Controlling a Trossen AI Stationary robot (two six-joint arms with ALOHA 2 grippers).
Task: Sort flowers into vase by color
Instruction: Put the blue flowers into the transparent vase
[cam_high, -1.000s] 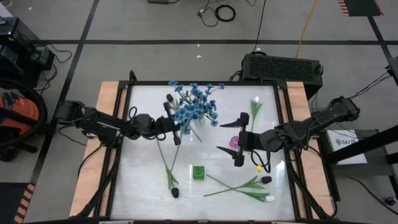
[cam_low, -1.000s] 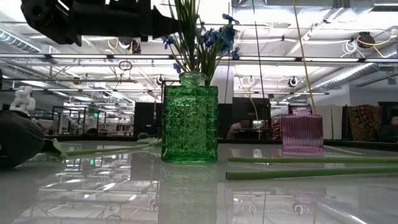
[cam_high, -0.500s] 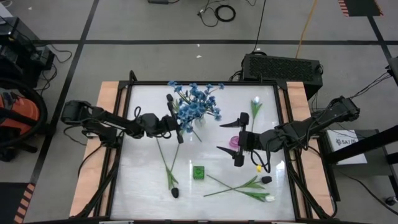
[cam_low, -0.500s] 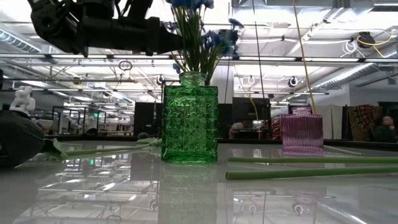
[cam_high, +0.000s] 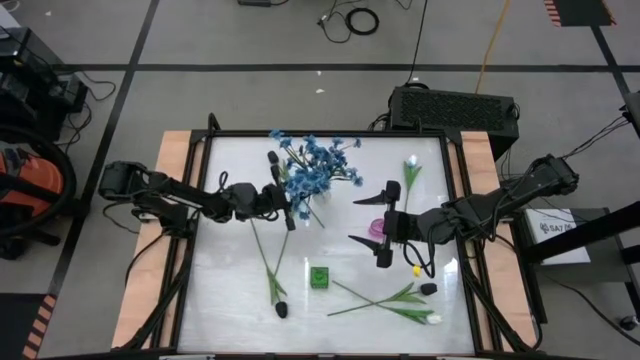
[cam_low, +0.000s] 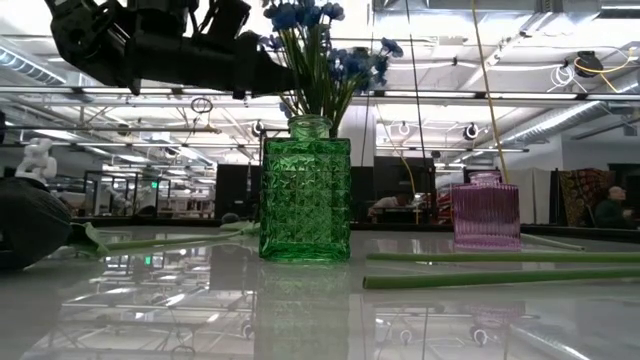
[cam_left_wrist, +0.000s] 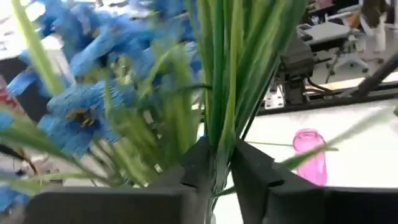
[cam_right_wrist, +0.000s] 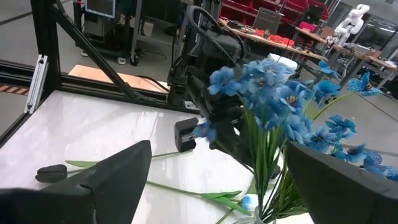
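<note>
White glossy tabletop (cam_high: 230, 300), wooden side strips. Green vase (cam_high: 319, 277) near front centre; pink vase (cam_high: 376, 229) right of centre. Dark-budded stem (cam_high: 268, 270) front left; crossed stems (cam_high: 385, 300) front right; white-budded stem (cam_high: 410, 175) back right.

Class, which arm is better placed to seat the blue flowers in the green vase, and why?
Left: its tool grips the blue flowers well behind the green vase; the right tool is open near the pink vase.

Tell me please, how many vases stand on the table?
2. A green vase stands near the front middle of the table. A pink vase stands farther back and to the right, by the right tool. The blue flowers may hide another.
</note>
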